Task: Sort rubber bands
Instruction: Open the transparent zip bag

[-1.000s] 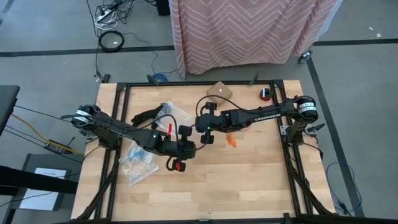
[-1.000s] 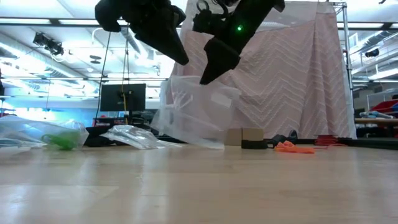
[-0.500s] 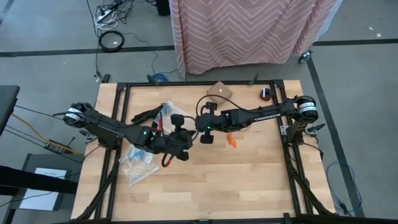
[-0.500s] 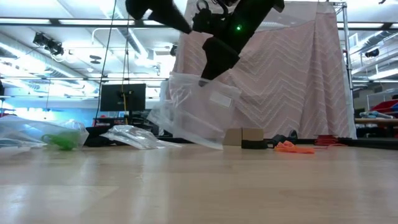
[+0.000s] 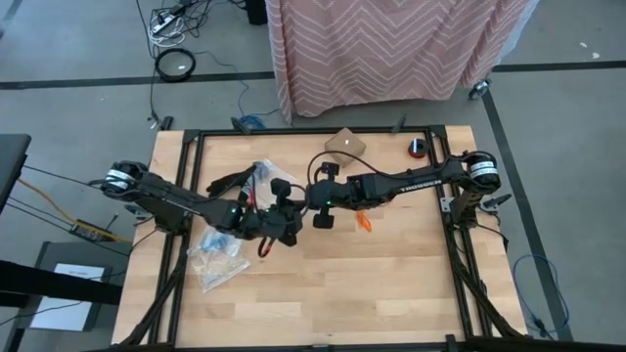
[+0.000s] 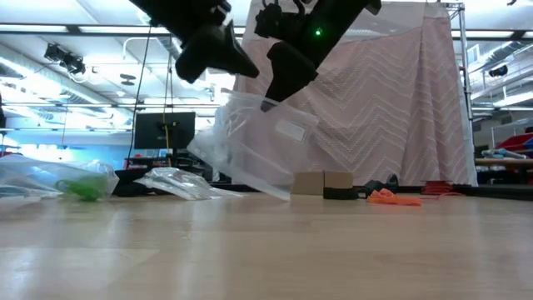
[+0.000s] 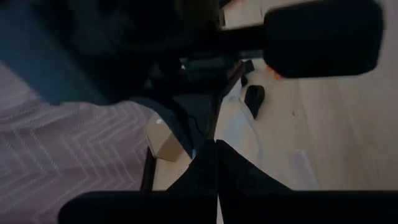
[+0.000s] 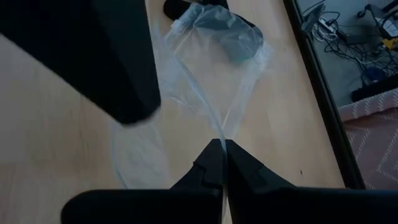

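While the clear zip bag (image 6: 250, 150) is pinched by the closed right gripper (image 8: 222, 163) with the closed left gripper (image 7: 216, 163) beside it, the orange rubber bands (image 5: 363, 221) lie beyond the bag, nearer the right arm.

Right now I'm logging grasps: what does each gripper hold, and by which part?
The right gripper pinches the upper edge of a clear zip bag, which hangs tilted above the table. The left gripper is shut but empty, just clear of the bag.

both arms stretched toward table centre, left gripper (image 5: 290, 219) and right gripper (image 5: 315, 213) nearly touching, fingers pinched together on both
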